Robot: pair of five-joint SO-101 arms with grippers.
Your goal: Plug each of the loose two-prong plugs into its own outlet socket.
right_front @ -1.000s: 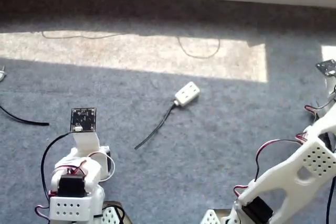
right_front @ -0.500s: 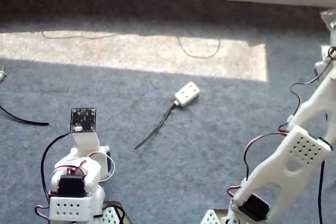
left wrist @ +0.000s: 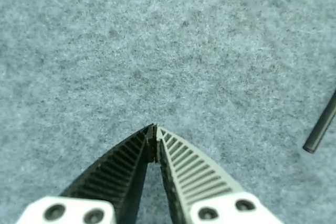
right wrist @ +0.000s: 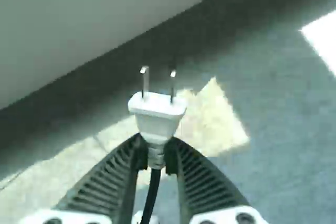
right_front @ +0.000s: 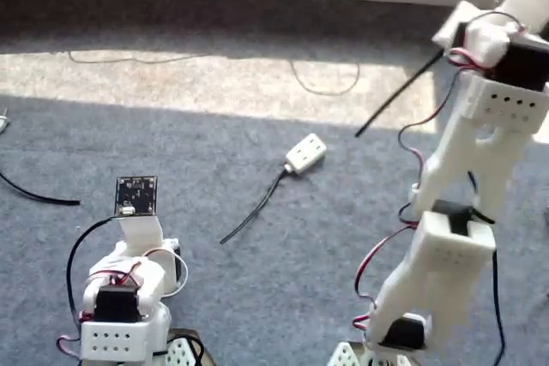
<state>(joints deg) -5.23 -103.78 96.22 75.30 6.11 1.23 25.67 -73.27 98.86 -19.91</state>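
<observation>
My right gripper [right wrist: 155, 148] is shut on the neck of a white two-prong plug [right wrist: 156, 113]. The plug's prongs point away toward the pale wall. In the high view my right arm [right_front: 480, 109] stands raised at the far right, and the plug's black cord [right_front: 396, 96] hangs out from its top end. A white outlet socket block [right_front: 305, 153] lies mid-carpet, trailing its own black cord [right_front: 253, 210]. My left gripper [left wrist: 156, 129] is shut on nothing, just above bare grey carpet at the front left.
A black cord end [left wrist: 321, 129] lies on the carpet beside my left gripper. A small white piece [right_front: 3, 120] and a black cable [right_front: 34, 196] sit at the far left edge. A thin wire [right_front: 326, 87] loops across the sunlit strip by the wall.
My right arm has swung up and in from the right edge, lifting the plug and its cord into sight. The left arm and the socket block have not moved.
</observation>
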